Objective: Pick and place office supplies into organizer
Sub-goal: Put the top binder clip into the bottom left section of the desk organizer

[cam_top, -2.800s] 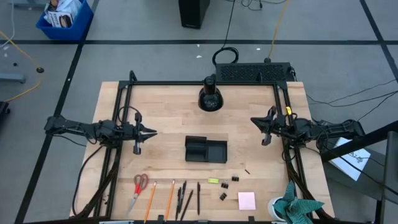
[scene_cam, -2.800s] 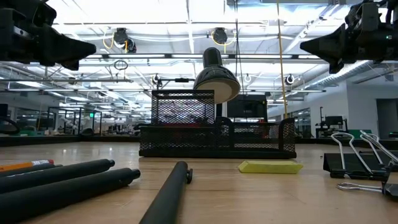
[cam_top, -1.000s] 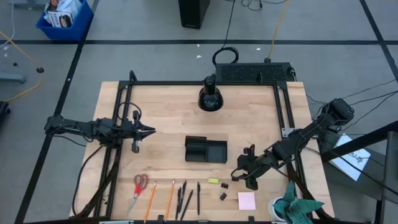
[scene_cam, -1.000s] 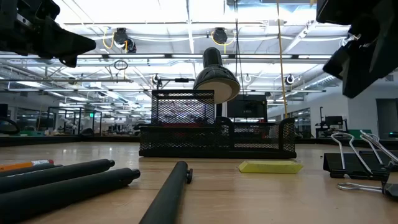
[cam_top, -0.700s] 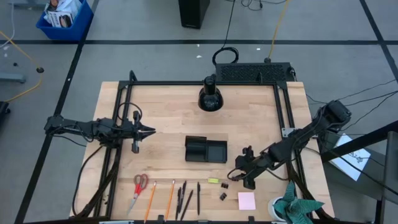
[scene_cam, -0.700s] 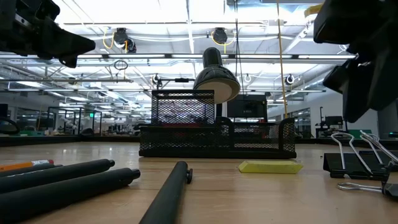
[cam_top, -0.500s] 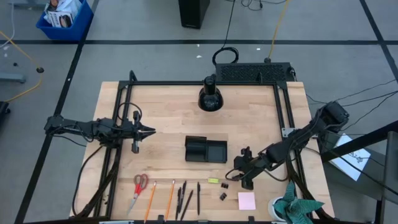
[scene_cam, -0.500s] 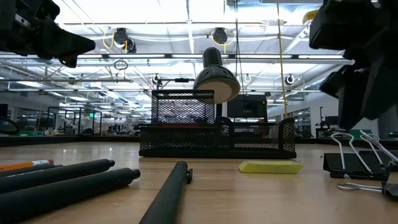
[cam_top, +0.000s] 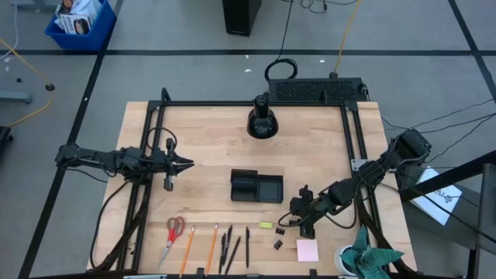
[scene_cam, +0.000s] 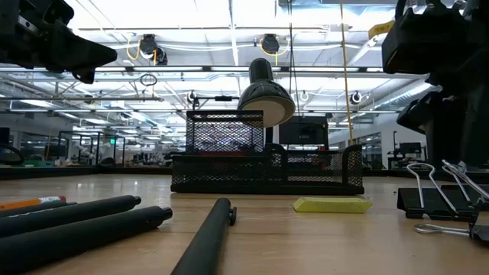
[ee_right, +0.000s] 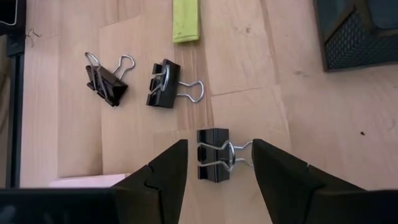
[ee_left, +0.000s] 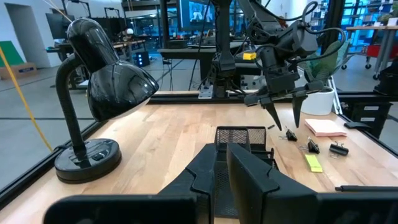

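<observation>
Grippers first: right gripper [ee_right: 214, 163] is hanging w/ fingers spread wide apart over a binder clip [ee_right: 213, 163] lying on the wood, clip sitting between the two fingertips in the right wrist view, nothing clamped. In the high view that gripper [cam_top: 297, 222] is sitting low over the clip cluster, just right of the organizer [cam_top: 256, 187]. Two more binder clips [ee_right: 163, 92] are lying near the first, one beside the other, w/ the small yellow piece [ee_right: 186, 22] just past them and a corner of the pink sticky-note pad [ee_right: 87, 181] showing at the edge.

Left gripper [cam_top: 188, 163] is waiting at the table's left side, well apart from everything, fingers nearly together, holding nothing.

Organizer is sitting at mid-table; in the low view its black mesh walls [scene_cam: 267, 169] are showing, contents can't be told. Black desk lamp [cam_top: 263, 122] is standing behind it toward the table's far edge.

Along the near edge, left to right: red-handled scissors [cam_top: 173, 234], two orange pencils [cam_top: 187, 249], several thin dark pens [cam_top: 231, 248], all lying on the table, none in the organizer. Sticky-note pad [cam_top: 307, 249] is lying at near right, teal-green cloth [cam_top: 370, 259] bunched just beyond it by the table corner.
</observation>
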Available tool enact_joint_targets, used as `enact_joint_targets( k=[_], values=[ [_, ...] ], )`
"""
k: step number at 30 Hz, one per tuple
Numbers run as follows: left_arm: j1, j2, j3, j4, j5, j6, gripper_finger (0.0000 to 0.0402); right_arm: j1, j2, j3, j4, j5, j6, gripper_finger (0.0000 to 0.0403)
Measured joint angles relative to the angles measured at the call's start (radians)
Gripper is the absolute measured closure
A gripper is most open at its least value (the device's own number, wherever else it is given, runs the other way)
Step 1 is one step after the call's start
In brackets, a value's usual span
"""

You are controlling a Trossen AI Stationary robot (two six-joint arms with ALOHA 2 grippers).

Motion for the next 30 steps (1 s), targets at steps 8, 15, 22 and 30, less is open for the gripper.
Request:
enact_joint_targets(
  k=[8,15,22,30],
  values=[
    [0.0,0.0,0.0,0.0,0.0,0.0,0.0355,0.0,0.004,-0.007,0.012,0.005,-0.015,0.0252],
    [0.0,0.0,0.0,0.0,0.0,0.0,0.0355,0.0,0.006,-0.056,0.033,0.005,0.003,0.0276],
    [0.0,0.0,0.0,0.0,0.0,0.001,0.0355,0.0,0.006,-0.061,0.128,0.006,-0.021,0.029],
    [0.0,0.0,0.0,-0.002,0.0,0.001,0.0355,0.0,0.006,-0.061,0.133,0.005,-0.027,0.0299]
  ],
)
